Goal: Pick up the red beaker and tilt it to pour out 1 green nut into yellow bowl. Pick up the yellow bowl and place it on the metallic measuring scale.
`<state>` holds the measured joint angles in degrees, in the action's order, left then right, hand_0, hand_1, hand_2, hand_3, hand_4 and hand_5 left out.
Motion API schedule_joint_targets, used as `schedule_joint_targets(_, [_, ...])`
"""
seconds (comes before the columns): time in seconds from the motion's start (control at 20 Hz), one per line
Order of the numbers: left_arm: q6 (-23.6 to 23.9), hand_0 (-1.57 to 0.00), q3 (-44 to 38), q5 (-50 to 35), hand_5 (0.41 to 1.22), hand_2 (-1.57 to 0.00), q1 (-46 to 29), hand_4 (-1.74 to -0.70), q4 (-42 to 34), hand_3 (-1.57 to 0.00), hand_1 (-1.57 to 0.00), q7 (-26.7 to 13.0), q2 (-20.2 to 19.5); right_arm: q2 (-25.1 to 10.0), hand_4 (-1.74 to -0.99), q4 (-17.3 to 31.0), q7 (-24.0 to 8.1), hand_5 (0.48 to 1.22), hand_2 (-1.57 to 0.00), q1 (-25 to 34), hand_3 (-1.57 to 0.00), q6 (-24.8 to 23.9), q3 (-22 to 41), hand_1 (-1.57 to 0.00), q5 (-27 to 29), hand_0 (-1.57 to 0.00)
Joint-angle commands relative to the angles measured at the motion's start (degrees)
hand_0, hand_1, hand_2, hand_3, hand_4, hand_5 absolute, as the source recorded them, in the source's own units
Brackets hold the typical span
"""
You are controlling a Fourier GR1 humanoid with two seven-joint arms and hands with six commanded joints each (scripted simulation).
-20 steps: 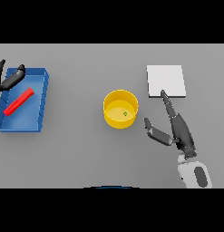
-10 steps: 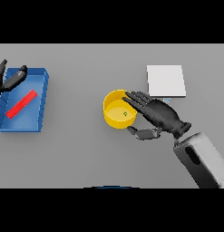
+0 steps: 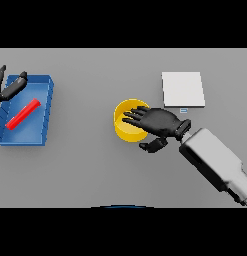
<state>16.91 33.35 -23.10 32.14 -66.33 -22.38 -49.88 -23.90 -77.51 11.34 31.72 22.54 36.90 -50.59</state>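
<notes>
Right hand has swung left from beside the yellow bowl; its straight fingers now lie over the bowl's right rim, thumb at its near side.

The table was a plain, even grey. At its centre stood a bright yellow bowl, its wall a deeper amber. The right hand was black, on a white and light grey arm. At two o'clock from the bowl lay the measuring scale, pale silvery white with a small bluish display strip. At nine o'clock sat a blue tray with a red beaker in it. The left hand was dark grey to black.
</notes>
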Motion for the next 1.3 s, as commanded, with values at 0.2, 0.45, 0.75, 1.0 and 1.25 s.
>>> schedule_joint_targets(0.2, [-0.2,0.00,-0.2,-0.3,0.688,0.00,-0.1,-0.72,0.1,0.00,0.00,0.5,0.2,1.0,-1.250,5.2,1.2,0.708,0.00,4.2,0.00,2.0,2.9,0.00,-2.0,0.00])
schedule_joint_targets(0.45, [0.2,0.00,-0.6,-0.8,0.686,0.00,-1.5,-0.72,-0.6,0.00,0.00,1.4,-0.4,2.4,-1.281,8.5,0.8,0.740,0.00,7.1,0.00,5.4,4.8,0.00,-2.7,0.00])
schedule_joint_targets(0.75, [-0.5,0.00,-1.1,-1.2,0.689,0.00,-1.8,-0.71,-1.0,0.00,0.00,1.7,-1.5,4.9,-1.360,11.3,-1.8,0.842,-0.09,7.5,-0.10,7.0,3.9,-0.10,-1.7,-0.11])
schedule_joint_targets(1.0, [-0.6,0.00,-1.0,-1.0,0.693,0.00,-1.7,-0.72,-1.0,0.00,0.00,2.0,-1.4,4.3,-1.552,11.7,1.0,1.079,-0.87,7.7,-0.57,6.3,4.6,-1.01,-2.0,-1.05])
schedule_joint_targets(1.25, [-0.1,0.00,-1.1,-1.0,0.694,0.00,-1.6,-0.72,-1.8,0.00,0.00,1.6,-1.8,2.9,-1.676,10.4,2.1,1.174,-1.22,7.5,-1.12,5.1,5.2,-1.39,-2.0,-1.40])
